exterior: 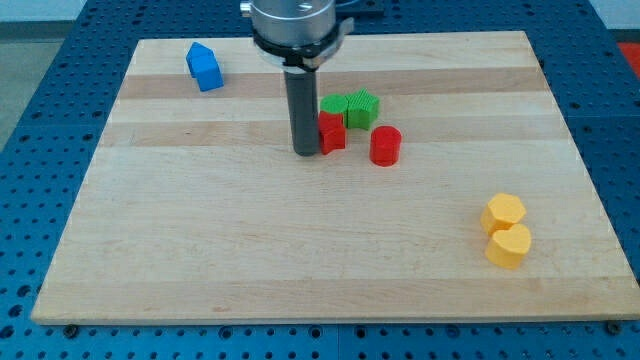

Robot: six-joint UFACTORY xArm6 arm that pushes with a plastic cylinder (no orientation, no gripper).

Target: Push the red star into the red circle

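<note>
The red star lies on the wooden board just above the middle. The red circle, a short red cylinder, stands a little to the star's right with a small gap between them. My tip rests on the board right against the star's left side. The rod rises straight up from there to the arm's grey end at the view's top.
Two green blocks sit side by side just above the red star, touching it. A blue block lies at the view's top left. Two yellow blocks lie together at the lower right. The wooden board rests on a blue perforated table.
</note>
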